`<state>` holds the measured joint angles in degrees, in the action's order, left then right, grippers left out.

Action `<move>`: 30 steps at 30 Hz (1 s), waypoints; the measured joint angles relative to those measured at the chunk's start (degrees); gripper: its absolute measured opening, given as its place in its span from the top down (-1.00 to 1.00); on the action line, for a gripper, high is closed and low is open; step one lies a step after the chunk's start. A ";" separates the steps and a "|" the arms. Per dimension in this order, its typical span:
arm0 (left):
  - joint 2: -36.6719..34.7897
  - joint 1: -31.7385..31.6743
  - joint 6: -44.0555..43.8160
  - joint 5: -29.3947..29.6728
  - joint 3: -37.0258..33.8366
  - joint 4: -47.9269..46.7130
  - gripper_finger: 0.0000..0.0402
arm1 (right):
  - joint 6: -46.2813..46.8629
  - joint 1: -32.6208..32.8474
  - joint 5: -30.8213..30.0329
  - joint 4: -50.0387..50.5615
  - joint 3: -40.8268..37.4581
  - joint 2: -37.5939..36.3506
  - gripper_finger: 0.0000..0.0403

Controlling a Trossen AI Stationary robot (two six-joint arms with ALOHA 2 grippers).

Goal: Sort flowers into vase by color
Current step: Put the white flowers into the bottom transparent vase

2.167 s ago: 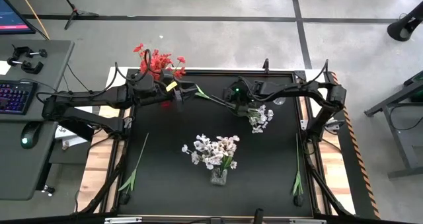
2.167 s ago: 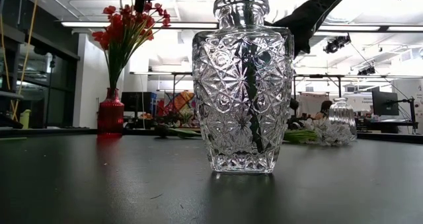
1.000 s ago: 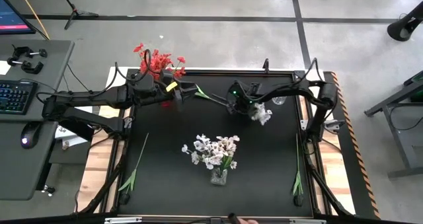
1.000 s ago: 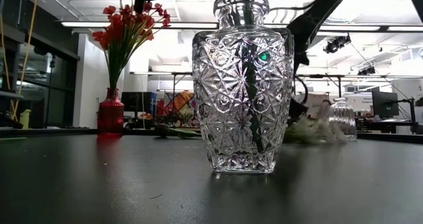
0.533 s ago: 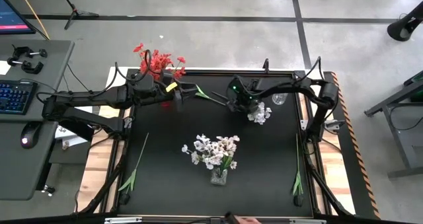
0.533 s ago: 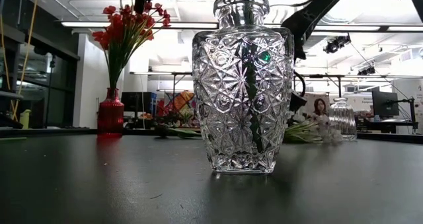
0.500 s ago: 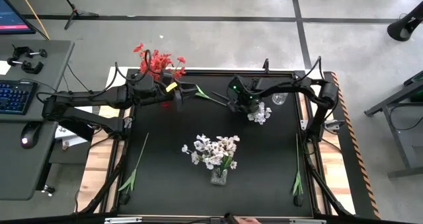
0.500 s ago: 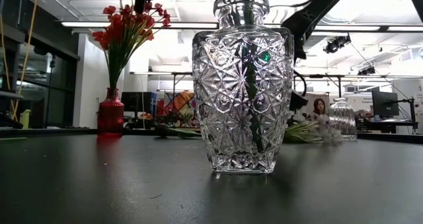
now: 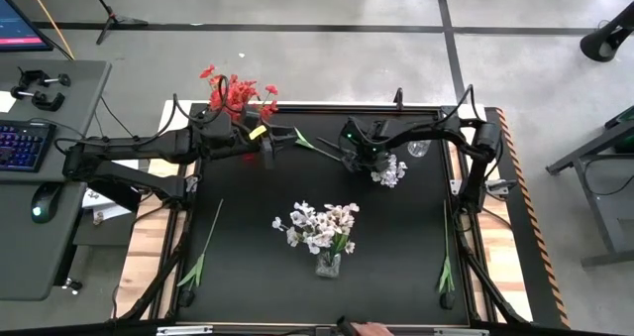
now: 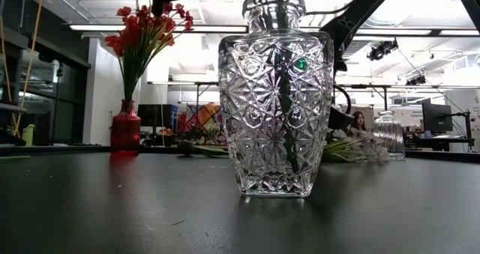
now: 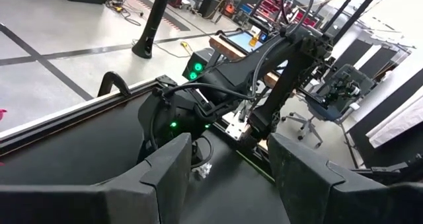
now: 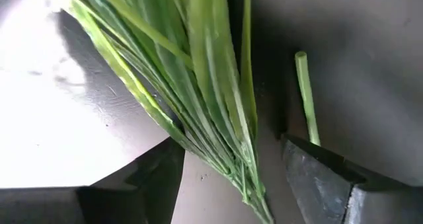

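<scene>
Since earlier, right end effector (image 9: 359, 156) stays in about the same spot, fingers apart around white flower (image 9: 388, 169) stems; left end effector (image 9: 267, 141) open.

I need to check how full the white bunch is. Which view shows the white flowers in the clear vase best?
The high view: the white flowers spread in full above the clear vase. The low view shows the vase large, with only dark stems inside and the blossoms cut off above. Neither wrist view shows them.
</scene>
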<state>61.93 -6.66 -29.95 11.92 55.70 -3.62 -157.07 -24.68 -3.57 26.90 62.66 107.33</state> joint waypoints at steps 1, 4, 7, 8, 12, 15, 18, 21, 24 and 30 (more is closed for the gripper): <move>0.00 0.02 0.00 0.00 0.00 0.00 0.06 | 0.45 0.00 -0.08 -0.34 -0.03 0.03 -0.21; 0.00 0.06 0.01 -0.01 0.00 -0.02 0.06 | 0.61 0.10 -0.35 -0.70 -0.03 0.09 -0.21; 0.00 0.07 0.04 0.00 0.00 -0.07 0.06 | 0.62 0.10 -0.31 -0.78 -0.05 0.11 -0.21; 0.00 0.07 0.05 -0.01 0.00 -0.07 0.06 | 0.62 0.09 -0.29 -0.82 -0.05 0.12 -0.21; 0.00 0.07 0.05 0.00 0.00 -0.05 0.06 | 0.61 0.08 -0.28 -0.92 -0.05 0.15 -0.21; 0.00 0.07 0.05 0.00 0.00 -0.07 0.06 | 2.07 0.09 -0.26 0.37 0.04 0.15 -0.21; 0.00 0.07 0.10 0.00 0.00 -0.06 0.06 | 7.85 0.08 -0.31 3.12 0.20 0.20 -0.21; 0.00 0.07 0.15 0.00 0.00 -0.07 0.06 | 15.53 0.08 -0.80 6.22 0.23 0.04 -0.21; 0.00 0.07 0.15 0.00 0.00 -0.06 0.06 | 15.54 0.41 -2.87 11.69 0.23 -0.20 -0.21; 0.00 0.07 0.55 0.00 0.00 -0.28 0.06 | 5.38 0.94 -6.70 17.96 0.16 -0.28 -0.21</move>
<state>61.93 -6.59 -29.41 11.92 55.70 -3.90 -151.70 -23.74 -10.28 44.86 62.83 107.04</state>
